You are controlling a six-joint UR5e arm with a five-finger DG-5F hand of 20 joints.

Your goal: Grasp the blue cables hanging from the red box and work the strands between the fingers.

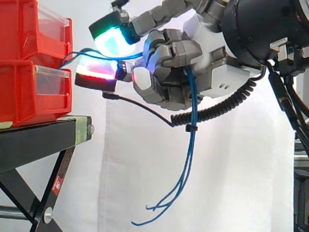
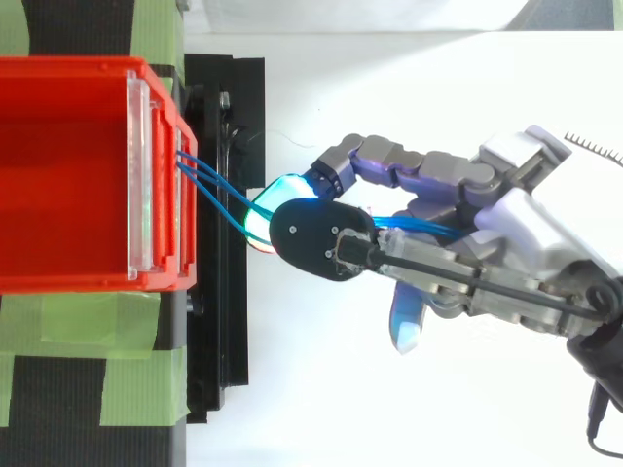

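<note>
Thin blue cables (image 1: 191,140) come out of the front of the red box (image 1: 29,63) and run right into my hand (image 1: 174,72). The hand is shut on the strands: they pass between a green-glowing pad (image 1: 112,38) above and a red-glowing pad (image 1: 95,72) below, then through the curled fingers. Below the hand the strands hang down, tied together by a small black tie (image 1: 190,128), with loose ends near the bottom. From above, the blue cables (image 2: 216,195) leave the red box (image 2: 78,175) and slant to the hand (image 2: 458,263).
Two red bins are stacked on a black stand (image 1: 43,135) with crossed legs at the left. Green tape strips (image 2: 107,321) lie across the stand top. A white curtain hangs behind. Free room lies below and to the right of the stand.
</note>
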